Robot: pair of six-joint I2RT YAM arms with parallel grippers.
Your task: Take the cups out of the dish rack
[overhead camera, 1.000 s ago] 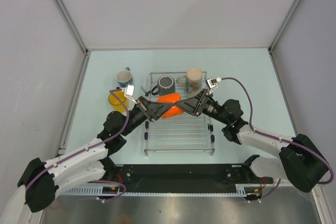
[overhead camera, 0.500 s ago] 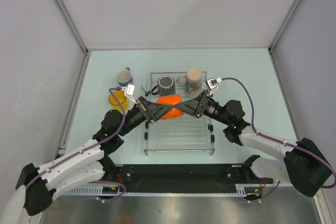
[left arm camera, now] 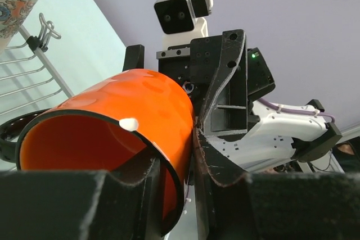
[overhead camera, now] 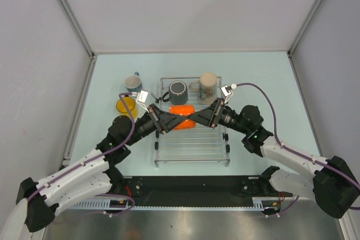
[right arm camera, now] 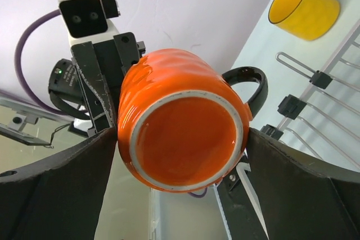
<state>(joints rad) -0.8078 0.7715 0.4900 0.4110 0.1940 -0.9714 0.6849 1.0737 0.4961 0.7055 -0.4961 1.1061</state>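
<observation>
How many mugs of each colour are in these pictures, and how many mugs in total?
Orange mug: 1
Yellow mug: 1
Blue mug: 1
Dark grey mug: 1
Beige mug: 1
Total: 5

Lab test cell: bare grey panels (overhead camera: 197,9), aluminium framing (overhead camera: 68,9)

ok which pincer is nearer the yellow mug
Left. The left pincer sits at the left end of the orange mug, the side toward the yellow mug; the right pincer is at its far end, further off.
</observation>
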